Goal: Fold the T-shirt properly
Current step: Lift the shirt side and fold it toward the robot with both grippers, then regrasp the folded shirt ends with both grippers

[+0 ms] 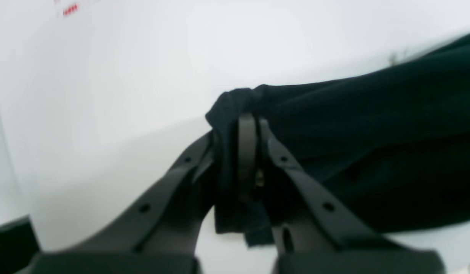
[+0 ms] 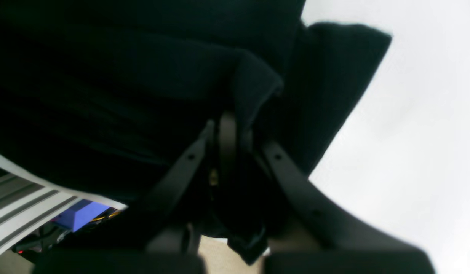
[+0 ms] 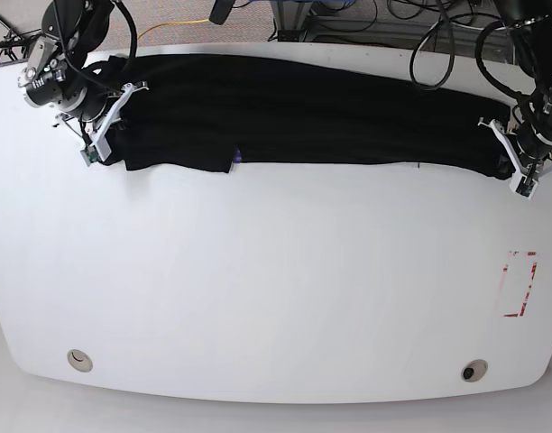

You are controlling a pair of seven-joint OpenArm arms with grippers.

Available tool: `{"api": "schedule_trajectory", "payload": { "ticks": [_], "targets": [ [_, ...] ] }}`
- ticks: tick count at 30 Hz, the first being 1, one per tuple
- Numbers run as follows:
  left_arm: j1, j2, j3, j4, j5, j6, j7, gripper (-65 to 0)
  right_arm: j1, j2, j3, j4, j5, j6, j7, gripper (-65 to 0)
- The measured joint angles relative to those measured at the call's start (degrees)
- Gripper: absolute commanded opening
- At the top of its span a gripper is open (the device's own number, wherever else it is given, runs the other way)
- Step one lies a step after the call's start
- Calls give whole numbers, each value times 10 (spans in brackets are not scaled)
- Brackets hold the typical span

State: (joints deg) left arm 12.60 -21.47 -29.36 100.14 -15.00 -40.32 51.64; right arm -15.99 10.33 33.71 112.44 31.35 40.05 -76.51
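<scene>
White bench [image 3: 276, 298], near edge bare apart from a round hole at the near left corner [image 3: 78, 361] and another at the near right corner [image 3: 474, 371]. Red dashed marking [image 3: 519, 283] sits close to the right edge, well apart from the cloth. Middle of the bench bare white. The T-shirt [image 3: 303, 113] lies along the far edge as a long black band, stretched almost from the left edge to the right edge, folds running lengthwise; a small flap hangs a bit lower at its near hem left of centre, with a speck of purple just beside it. Print not visible, only black cloth shows. Right gripper [image 2: 227, 125] at the far left corner in the base view, jaws together, clamped on a bunched end of the shirt; in the right wrist view cloth wraps over the fingertips and covers the left and middle of the frame. Left gripper [image 1: 250, 125] near the far right corner, jaws together, pinching a bunched corner of the shirt; in the left wrist view cloth trails off to the right over white surface. Cables and stand legs beyond the far edge.
</scene>
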Motion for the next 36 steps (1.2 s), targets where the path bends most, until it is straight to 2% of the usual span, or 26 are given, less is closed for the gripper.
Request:
{"api": "schedule_trajectory", "payload": {
  "ticks": [3, 6, 8, 13, 14, 15, 19, 22, 27, 30, 34, 36],
  "targets": [
    [14, -1, 0, 0, 1, 0, 0, -650, -6, 0, 0, 0, 0, 0, 5, -640],
    [31, -9, 1, -1, 1, -1, 0, -650, -14, 0, 0, 0, 0, 0, 7, -583],
    [35, -21, 3, -2, -1, -1, 0, -628, -17, 0, 0, 0, -3, 0, -1, -463],
    [33, -28, 3, -2, 3, 0, 0, -397, -28, -2, 0, 0, -4, 0, 9, -100],
    [33, -28, 3, -2, 4, 0, 0, -369, -29, -2, 0, 0, -5, 0, 7, -30],
    [33, -27, 3, -2, 4, 0, 0, -361, -32, -2, 1, 0, -5, 0, 5, -3],
    [32, -27, 3, -2, 1, 0, 0, -357, -31, -2, 4, 10, 12, -1, 0, -21],
    [31, -27, 3, -2, 0, 0, 0, -357, -30, -3, 41, 21, 102, -2, 23, -63],
    [21, -29, -7, -2, -103, 0, 8, -357, -18, 1, 65, 22, 150, -2, 18, -82],
    [16, -46, -36, -2, -172, 0, 50, -357, -1, 0, 62, 22, 157, -2, 15, -101],
    [20, -56, -90, -2, -204, 4, 103, -357, -5, -3, 61, 22, 165, -2, 21, -254],
    [20, -52, -115, -5, -223, 4, 108, -357, -9, -13, 51, 20, 155, -2, 18, -363]
  ]
}}
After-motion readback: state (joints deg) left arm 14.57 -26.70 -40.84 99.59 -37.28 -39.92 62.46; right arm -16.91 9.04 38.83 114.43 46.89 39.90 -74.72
